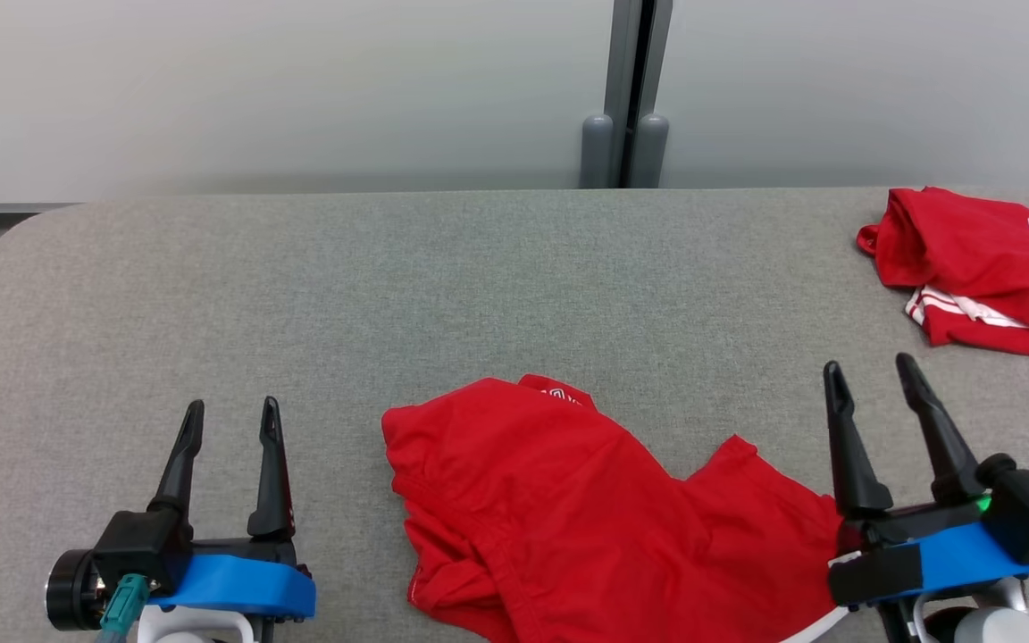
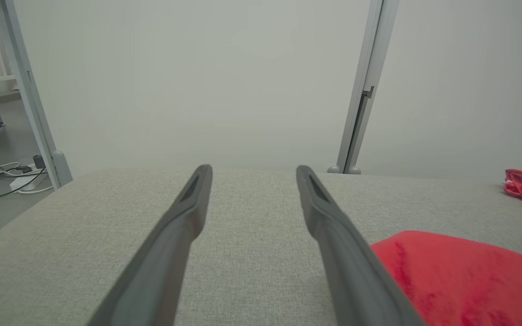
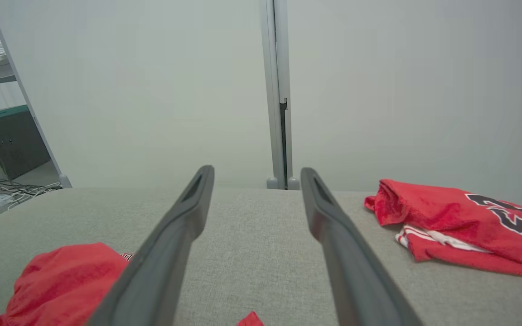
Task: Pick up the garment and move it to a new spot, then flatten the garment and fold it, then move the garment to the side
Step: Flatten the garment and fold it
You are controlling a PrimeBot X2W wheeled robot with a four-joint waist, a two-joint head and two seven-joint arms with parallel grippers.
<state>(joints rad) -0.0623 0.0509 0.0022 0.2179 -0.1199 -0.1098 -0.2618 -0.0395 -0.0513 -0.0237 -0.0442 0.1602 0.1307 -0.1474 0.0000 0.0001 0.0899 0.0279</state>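
A crumpled red garment (image 1: 568,509) lies on the grey padded table (image 1: 389,286), near the front edge between my two grippers; it also shows in the left wrist view (image 2: 460,271) and the right wrist view (image 3: 66,280). My left gripper (image 1: 230,411) stands open to the garment's left, apart from it, with nothing between its fingers (image 2: 252,174). My right gripper (image 1: 872,368) is open just beyond the garment's right end, its fingers (image 3: 256,174) empty and pointing at bare table.
A second red garment (image 1: 988,268) with black numerals and white trim lies bunched at the table's far right (image 3: 460,222). A grey post (image 1: 626,98) stands behind the table against a pale wall. Cables (image 2: 2,174) lie on the floor beyond the left edge.
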